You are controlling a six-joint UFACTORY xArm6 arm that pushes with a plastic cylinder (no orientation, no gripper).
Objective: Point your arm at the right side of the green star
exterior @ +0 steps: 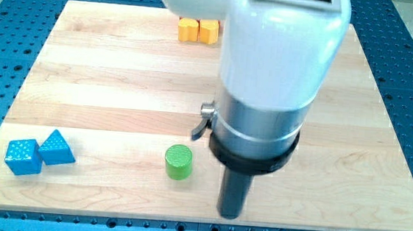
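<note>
No green star shows in the camera view; the arm's white and silver body (269,76) covers the middle of the board and may hide it. My tip (231,215) rests near the board's bottom edge. It is just to the right of a green cylinder (178,162) and a little lower, apart from it.
A blue cube (23,156) and a blue triangular block (57,148) sit together at the bottom left of the wooden board (105,85). Two yellow blocks (198,30) sit side by side at the top edge, partly under the arm. A blue perforated table surrounds the board.
</note>
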